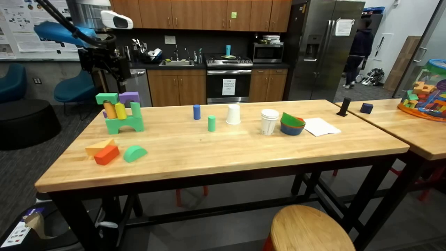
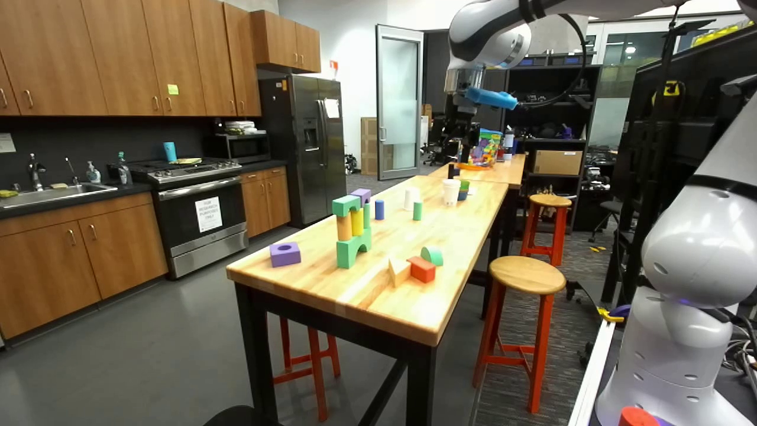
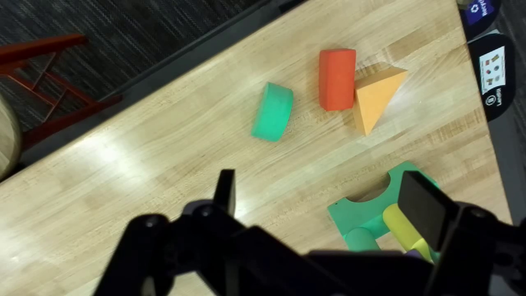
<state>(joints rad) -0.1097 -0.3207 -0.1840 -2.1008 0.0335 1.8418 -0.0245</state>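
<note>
In an exterior view, toward the front left corner of the counter [image 1: 181, 150]: red block [image 1: 107, 155], orange triangle [image 1: 98, 146], green half-circle [image 1: 135, 153]! Behind them, near the left edge, rises the block tower [image 1: 121, 111], and higher up hangs the claw [image 3: 318, 185], released and spread wide.

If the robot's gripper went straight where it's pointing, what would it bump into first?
Probably the tabletop, judging by the wrist view: the open gripper seems aimed between the green half-round block and the green arch. Depth is hard to judge, so it might brush the block tower first.
</note>
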